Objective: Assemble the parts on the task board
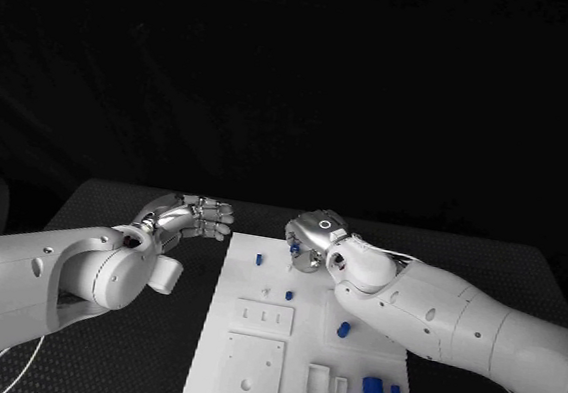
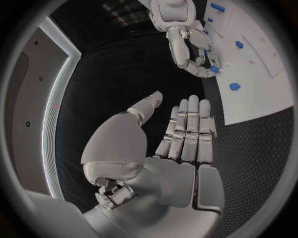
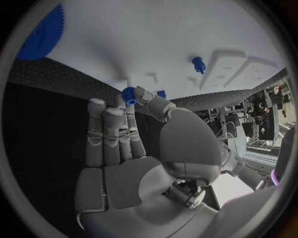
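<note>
Right hand pinches small blue part over far end of task board, likely lining up insertion. Left hand spread, idle over bench beside board.

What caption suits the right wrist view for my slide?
Right robot hand pinching a small blue part above the white task board.

You're in a robotics lab, black test table, cluttered equipment benches at three o'clock.
</note>
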